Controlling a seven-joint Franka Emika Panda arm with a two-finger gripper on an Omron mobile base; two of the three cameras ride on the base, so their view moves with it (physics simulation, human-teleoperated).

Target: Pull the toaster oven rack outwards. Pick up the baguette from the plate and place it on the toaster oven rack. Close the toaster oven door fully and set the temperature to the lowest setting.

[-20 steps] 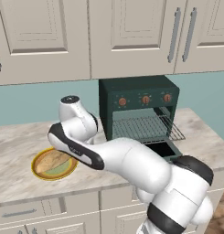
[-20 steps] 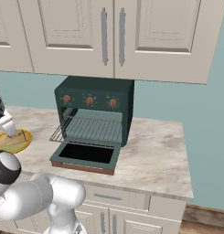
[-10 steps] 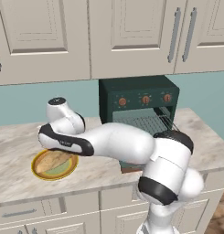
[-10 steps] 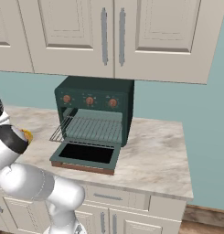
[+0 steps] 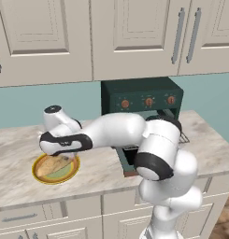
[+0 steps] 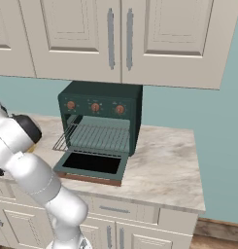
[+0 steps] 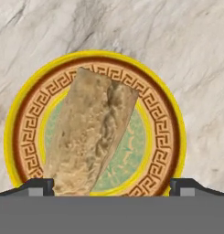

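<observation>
The baguette (image 7: 93, 132) lies golden-tan on the round plate (image 7: 164, 114), whose rim is orange-yellow and whose centre is pale green. My gripper (image 7: 111, 188) hovers right above them, open, its fingertips (image 7: 38, 186) wide apart on either side of the loaf and holding nothing. From the left base view the arm reaches left over the plate (image 5: 41, 175) and baguette (image 5: 54, 162). The dark green toaster oven (image 6: 103, 97) stands with its door (image 6: 93, 165) folded down flat. The wire rack (image 6: 98, 138) sticks out of the cavity over the door.
Three orange-brown knobs (image 6: 95, 107) run across the oven's upper front. Cream wall cabinets (image 6: 115, 34) hang above the marble counter (image 6: 164, 165). The counter's front edge and drawers (image 5: 22, 217) lie just below the plate.
The arm has shifted a little, with the hand still above the plate. The jaws stayed open. Rack and door have not moved.
</observation>
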